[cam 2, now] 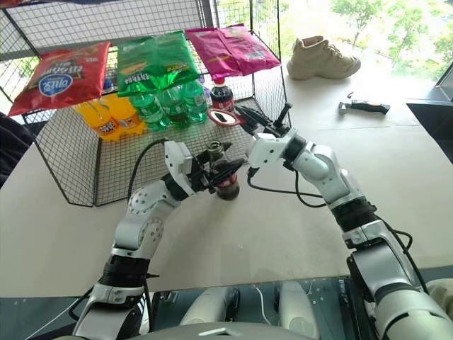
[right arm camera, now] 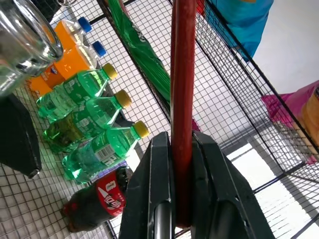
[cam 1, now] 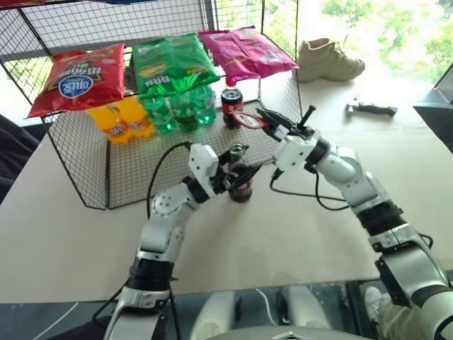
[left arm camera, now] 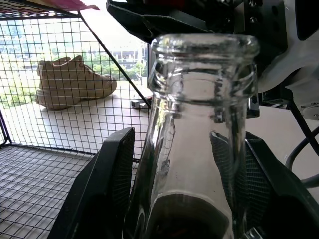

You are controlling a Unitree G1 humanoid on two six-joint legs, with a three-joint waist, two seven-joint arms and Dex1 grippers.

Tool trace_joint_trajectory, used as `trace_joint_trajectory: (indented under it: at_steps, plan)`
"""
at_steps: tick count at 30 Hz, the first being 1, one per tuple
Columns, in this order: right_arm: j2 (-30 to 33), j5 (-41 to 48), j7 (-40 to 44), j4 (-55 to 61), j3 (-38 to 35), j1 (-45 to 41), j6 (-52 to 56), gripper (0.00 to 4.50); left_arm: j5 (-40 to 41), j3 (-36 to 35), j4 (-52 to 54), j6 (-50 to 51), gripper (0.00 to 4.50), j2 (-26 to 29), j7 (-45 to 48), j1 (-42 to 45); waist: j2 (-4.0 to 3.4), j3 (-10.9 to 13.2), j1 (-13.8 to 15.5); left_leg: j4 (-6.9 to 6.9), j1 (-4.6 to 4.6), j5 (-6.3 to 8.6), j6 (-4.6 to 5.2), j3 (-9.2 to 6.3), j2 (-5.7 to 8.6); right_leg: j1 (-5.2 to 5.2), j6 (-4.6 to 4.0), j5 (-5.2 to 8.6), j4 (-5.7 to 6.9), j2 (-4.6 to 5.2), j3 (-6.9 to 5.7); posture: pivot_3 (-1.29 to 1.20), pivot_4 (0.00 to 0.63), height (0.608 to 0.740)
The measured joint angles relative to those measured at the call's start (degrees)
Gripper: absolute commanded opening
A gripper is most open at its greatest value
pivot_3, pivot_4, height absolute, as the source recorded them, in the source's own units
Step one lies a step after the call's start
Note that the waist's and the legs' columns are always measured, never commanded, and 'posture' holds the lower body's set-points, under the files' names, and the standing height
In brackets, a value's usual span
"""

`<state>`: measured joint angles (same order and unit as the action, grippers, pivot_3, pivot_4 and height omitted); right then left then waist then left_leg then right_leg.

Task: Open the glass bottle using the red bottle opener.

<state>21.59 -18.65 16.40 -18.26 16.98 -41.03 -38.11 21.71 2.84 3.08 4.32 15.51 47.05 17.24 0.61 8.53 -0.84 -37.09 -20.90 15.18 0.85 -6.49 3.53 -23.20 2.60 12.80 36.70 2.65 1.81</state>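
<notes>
The wire rack [cam 1: 106, 163] fills the table's [cam 1: 297, 234] far left, and just before it the left gripper [cam 1: 233, 177] cups the bottle [cam 1: 241, 185], jaws wide about its neck. The mouth looks bare — the cap seems off. The right gripper [cam 1: 272, 127] clamps the opener [cam 1: 249, 120] just above; next, I judge, it sets the opener down.

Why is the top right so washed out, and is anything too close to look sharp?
In the left eye view, daylight bleaches the trees behind the shoe. In the left wrist view, the glass bottle is very close, its rim glinting. In the right wrist view, the red bottle opener looms as a soft stripe.
</notes>
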Motion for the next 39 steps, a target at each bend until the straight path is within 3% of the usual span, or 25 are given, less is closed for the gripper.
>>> trace_joint_trajectory:
  at_steps: [1, 2, 13, 22, 34, 39]
  plan:
    - [0.0, 0.3, 0.4, 0.4, 0.0, 0.2, 0.5, 0.0, -0.1, 0.1, -0.3, 0.2, 4.39, 0.0, 0.0, -0.3, 0.01, 0.0, 0.0, 0.0, -0.05, 0.0, 0.0, 0.01, 0.0, -0.05, 0.0, 0.0, 0.01, 0.0, 0.01, 0.0, 0.15, 0.74]
    - [-0.1, 0.5, 0.6, 0.5, 0.0, 0.3, 0.7, 0.0, -0.1, 0.1, -0.5, 0.3, 4.46, 0.0, 0.0, -0.4, 0.03, 0.0, 0.0, 0.0, -0.09, 0.0, -0.01, 0.01, 0.0, -0.1, 0.0, 0.0, 0.02, 0.0, 0.01, 0.0, 0.15, 0.74]
    - [-0.1, 1.7, 1.2, 0.9, -0.1, 0.9, 2.3, 0.0, -0.1, 0.0, -0.3, 0.4, 4.46, 0.4, 0.2, -1.2, 0.04, 0.0, 0.0, 0.0, -0.42, -0.01, -0.02, 0.03, 0.0, -0.41, 0.0, -0.01, 0.01, 0.02, 0.03, 0.0, 0.15, 0.74]
    - [-0.7, 6.1, 3.6, 3.9, -0.6, 6.7, 6.2, 0.0, 0.3, 0.0, 3.4, 1.7, 4.46, 3.5, 0.9, -5.8, 0.03, 0.1, 0.0, 0.0, -0.42, 0.0, -0.01, 0.03, -0.02, -0.41, 0.0, -0.01, 0.0, 0.06, 0.04, 0.0, 0.15, 0.74]
    - [1.1, 24.9, 13.9, 18.0, -7.3, 24.7, 26.1, 0.0, 2.0, -3.4, 11.5, 3.3, 4.46, 10.3, 1.3, -20.0, -0.04, 0.1, 0.1, 0.03, -0.43, 0.16, 0.25, 0.03, -0.13, -0.4, -0.01, 0.0, -0.04, 0.18, 0.04, 0.0, 0.15, 0.74]
    - [2.6, 32.8, 16.8, 25.0, -9.0, 30.9, 40.4, 0.0, 2.3, -5.3, 12.7, 3.3, 4.46, 11.0, 0.2, -24.1, -0.05, 0.1, 0.4, 0.0, -0.44, 0.17, 0.27, -0.02, -0.13, -0.37, -0.01, 0.01, -0.05, 0.23, 0.0, 0.0, 0.15, 0.74]
